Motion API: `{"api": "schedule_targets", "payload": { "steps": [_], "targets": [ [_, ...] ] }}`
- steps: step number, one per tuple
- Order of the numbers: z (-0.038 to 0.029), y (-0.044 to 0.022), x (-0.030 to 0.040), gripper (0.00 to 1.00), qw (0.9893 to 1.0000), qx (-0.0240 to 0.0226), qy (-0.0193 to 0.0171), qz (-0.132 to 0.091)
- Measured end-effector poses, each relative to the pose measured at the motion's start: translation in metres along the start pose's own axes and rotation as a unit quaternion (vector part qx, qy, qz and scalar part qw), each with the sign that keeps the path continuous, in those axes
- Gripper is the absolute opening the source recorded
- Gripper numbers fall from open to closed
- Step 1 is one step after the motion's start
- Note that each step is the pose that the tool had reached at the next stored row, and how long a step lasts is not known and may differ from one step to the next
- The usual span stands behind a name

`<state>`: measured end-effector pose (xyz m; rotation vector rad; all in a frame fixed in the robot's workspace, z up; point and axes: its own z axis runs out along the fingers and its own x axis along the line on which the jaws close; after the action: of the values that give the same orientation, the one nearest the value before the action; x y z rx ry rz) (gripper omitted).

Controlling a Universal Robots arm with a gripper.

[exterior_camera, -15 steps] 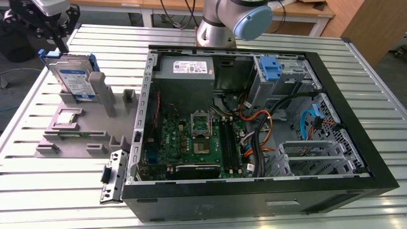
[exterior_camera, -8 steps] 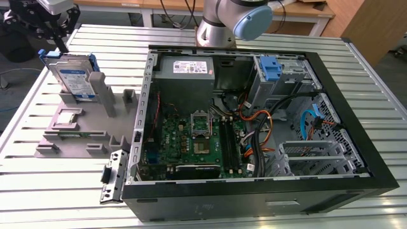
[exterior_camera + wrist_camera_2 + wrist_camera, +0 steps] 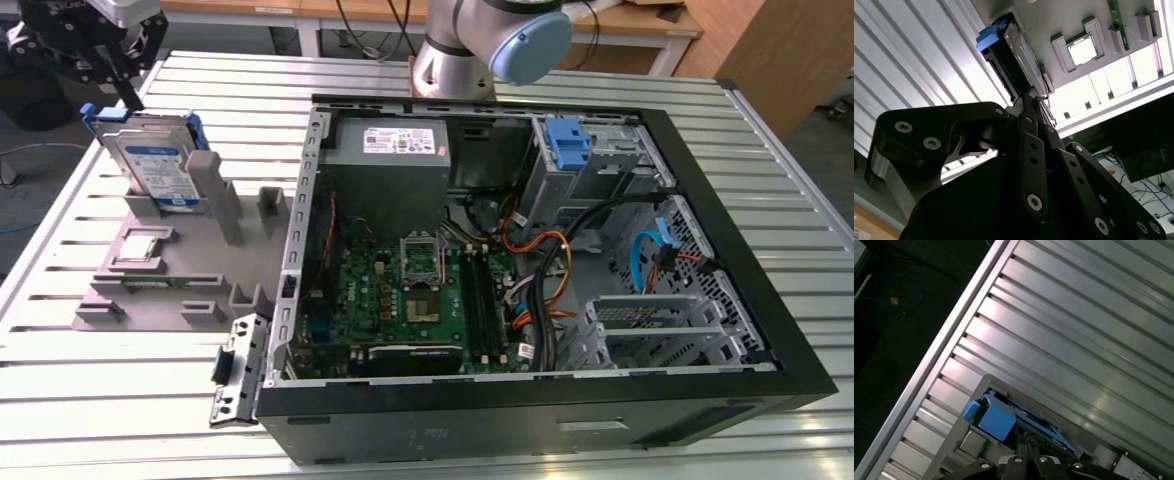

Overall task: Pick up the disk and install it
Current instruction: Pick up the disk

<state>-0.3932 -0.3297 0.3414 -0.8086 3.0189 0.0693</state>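
The disk (image 3: 158,165), a silver drive with a white-and-blue label in a blue carrier, stands on edge in the grey holder (image 3: 160,275) at the exterior view's left. My gripper (image 3: 131,100) comes down from above onto the disk's top edge, near its far corner. In the second wrist view the fingers narrow to a point at my gripper (image 3: 1029,102), right against the disk (image 3: 1004,50). The first wrist view has my gripper (image 3: 1026,445) closed at the edge of the blue-framed disk (image 3: 996,417). The disk still sits in the holder.
The open black computer case (image 3: 534,420) fills the middle and the exterior view's right, with a grey power supply (image 3: 387,145), a motherboard and a blue bracket (image 3: 567,145) in the drive bay. A processor chip (image 3: 143,245) lies in the holder. The ribbed metal table (image 3: 80,400) surrounds everything.
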Motion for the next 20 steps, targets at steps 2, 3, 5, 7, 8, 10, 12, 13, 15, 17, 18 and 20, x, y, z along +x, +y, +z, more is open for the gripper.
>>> {"api": "schedule_targets", "payload": {
  "steps": [2,3,5,7,8,10,12,13,15,17,18,20],
  "targets": [
    [0.0002,0.0000,0.0000,0.10,0.9999,-0.0004,0.0005,-0.013],
    [0.0002,0.0000,0.0000,0.10,0.9998,-0.0006,0.0008,-0.020],
    [0.0004,0.0000,0.0000,0.10,0.9994,-0.0009,0.0014,-0.035],
    [0.0006,-0.0001,-0.0001,0.10,0.9988,-0.0013,0.0019,-0.048],
    [0.0007,-0.0001,-0.0001,0.10,0.9985,-0.0014,0.0021,-0.054],
    [0.0009,-0.0001,-0.0001,0.10,0.9977,-0.0018,0.0026,-0.068],
    [0.0011,-0.0001,-0.0002,0.10,0.9966,-0.0022,0.0032,-0.082],
    [0.0012,-0.0002,-0.0002,0.10,0.9960,-0.0024,0.0035,-0.089],
    [0.0013,-0.0002,-0.0002,0.10,0.9945,-0.0028,0.0041,-0.105],
    [0.0015,-0.0002,-0.0002,0.10,0.9928,-0.0032,0.0047,-0.120],
    [0.0015,-0.0002,-0.0002,0.10,0.9918,-0.0034,0.0050,-0.127],
    [0.0017,-0.0002,-0.0002,0.10,0.9899,-0.0038,0.0055,-0.142]
  ]
}}
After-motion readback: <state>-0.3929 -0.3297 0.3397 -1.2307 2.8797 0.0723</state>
